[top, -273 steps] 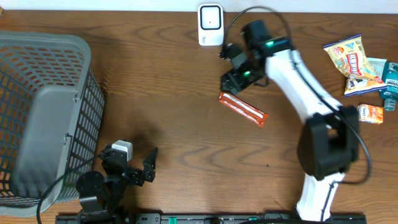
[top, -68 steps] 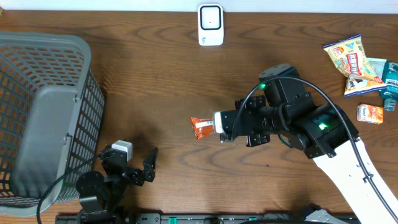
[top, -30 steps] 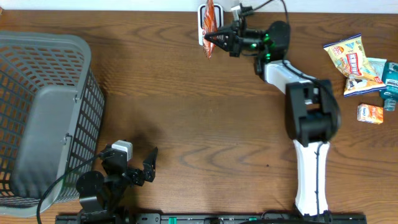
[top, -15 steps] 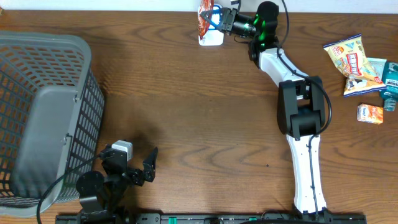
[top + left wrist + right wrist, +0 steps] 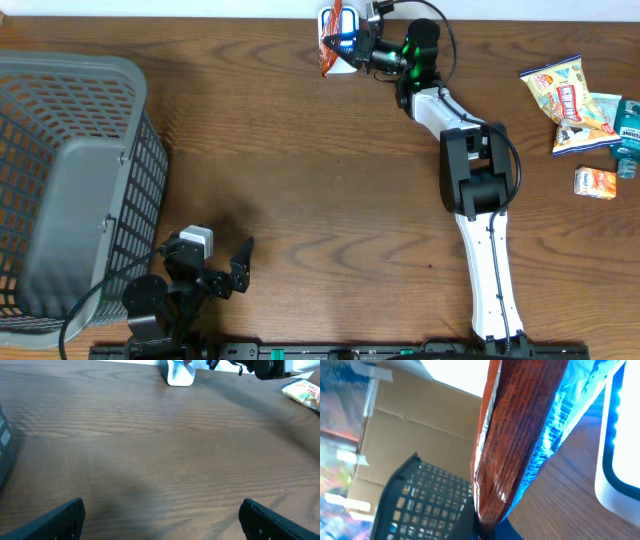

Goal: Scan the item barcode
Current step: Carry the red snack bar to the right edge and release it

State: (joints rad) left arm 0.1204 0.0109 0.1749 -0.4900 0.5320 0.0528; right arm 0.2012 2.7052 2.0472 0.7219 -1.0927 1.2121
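A brown wooden table (image 5: 300,170) fills the overhead view. A grey basket (image 5: 70,65) sits at 9 o'clock, a white scanner (image 5: 346,64) at 12 o'clock by the far edge, and a heap of snacks (image 5: 575,95) at 2 o'clock. The right gripper (image 5: 357,45) reaches to 12 o'clock, pinched tight on a packet (image 5: 331,35), an orange-brown foil wrapper held on edge over the scanner. In the right wrist view the packet (image 5: 520,435) stands out from the jaws. Its barcode (image 5: 563,410) is turned toward the scanner (image 5: 620,460), whose rim glows blue. The two look near but apart, though I cannot be sure. The left gripper (image 5: 215,260) rests at 7 o'clock, spread wide and holding nothing.

The packet looks light, soft and crinkly, and its glossy film is probably slippery. It will likely flex if held far from the jaws. The flat crimped end is the best place to grip, since that leaves the barcode uncovered. Squeezing the middle could crush the contents and wrinkle the printed bars. Glare off the foil may call for a slight tilt.
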